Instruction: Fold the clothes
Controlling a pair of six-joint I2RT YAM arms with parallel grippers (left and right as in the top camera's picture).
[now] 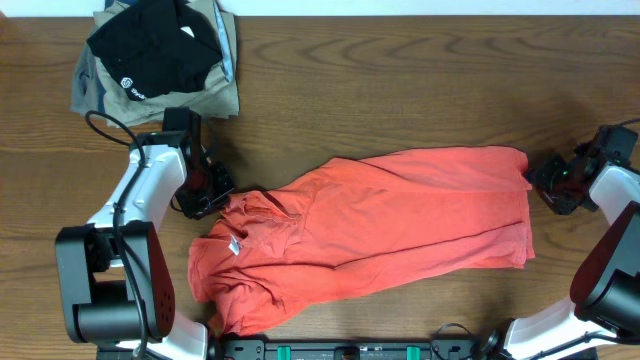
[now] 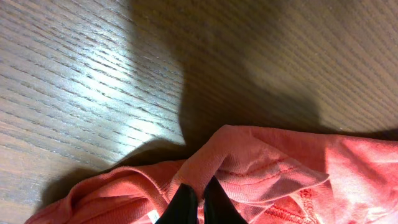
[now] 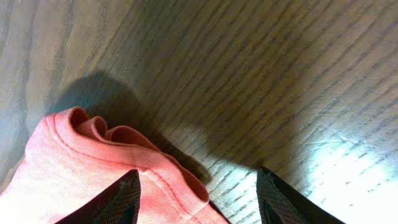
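Observation:
The clothes [image 1: 400, 215], a red-orange T-shirt, lie across the middle of the table, flat on the right and bunched on the left, with a white neck tag [image 1: 235, 246] showing. My left gripper [image 1: 215, 195] is at the shirt's upper left edge. In the left wrist view it [image 2: 200, 188] is shut on a raised fold of the shirt [image 2: 267, 168]. My right gripper [image 1: 540, 180] is at the shirt's right edge. In the right wrist view its jaws [image 3: 199, 199] stand wide apart, with the rolled hem of the shirt [image 3: 74, 162] reaching in between them from the left.
A black folded garment [image 1: 150, 50] lies on a khaki-grey one [image 1: 205, 95] at the back left corner. Bare wooden table [image 1: 400, 90] runs behind the shirt. The arm bases stand along the front edge.

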